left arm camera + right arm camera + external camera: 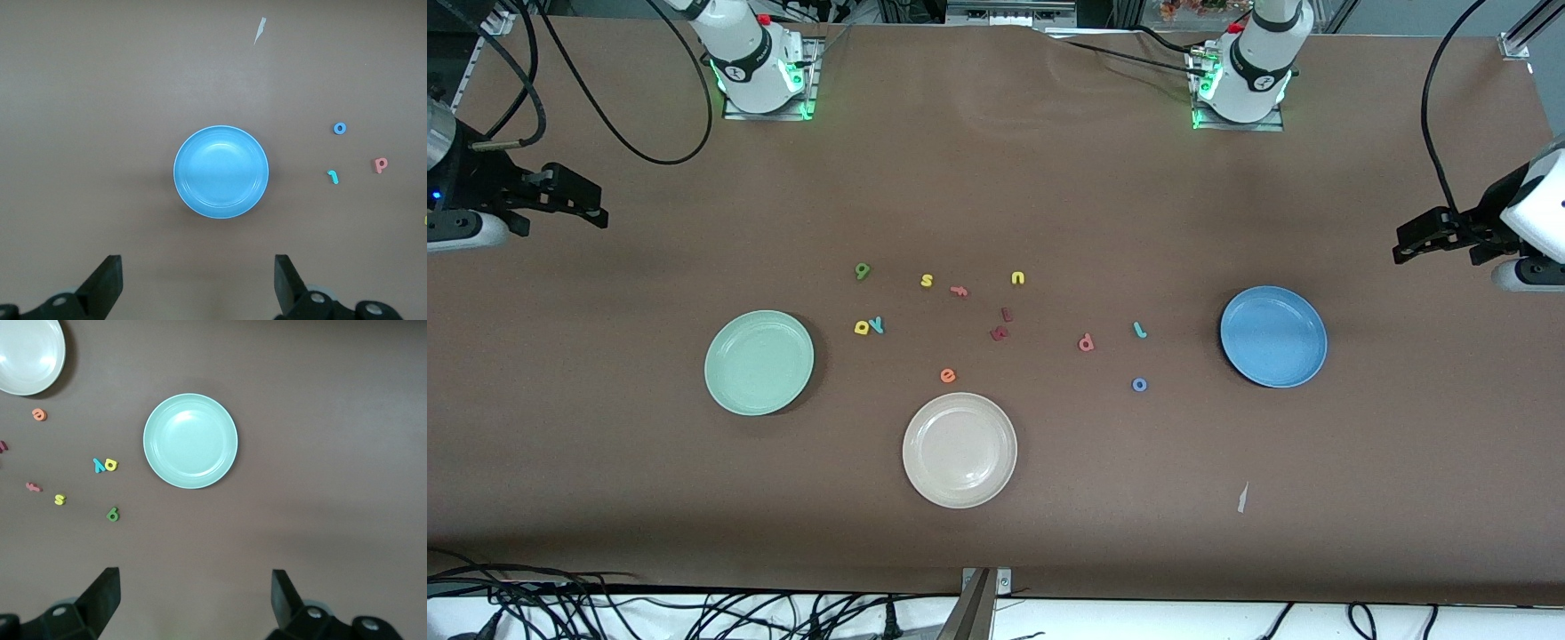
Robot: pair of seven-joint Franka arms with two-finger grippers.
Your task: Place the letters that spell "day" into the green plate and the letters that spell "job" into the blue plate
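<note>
The green plate (759,362) (190,441) lies toward the right arm's end, the blue plate (1273,336) (221,171) toward the left arm's end. Both hold nothing. Beside the green plate lie the yellow letter (862,328) and teal "y" (877,325), touching; the dark green letter (862,270) lies farther from the camera. Near the blue plate lie the teal hook (1139,330), blue "o" (1139,384) and salmon letter (1086,343). My right gripper (591,203) (193,597) and left gripper (1409,242) (198,280) hang open and hold nothing, each over bare table at its own end.
A cream plate (959,450) sits nearest the camera, an orange "e" (948,375) just beside it. Between the plates are a yellow "s" (927,281), yellow "u" (1017,278), a salmon "f" (959,290) and two dark red pieces (999,333). A paper scrap (1242,498) lies near the front.
</note>
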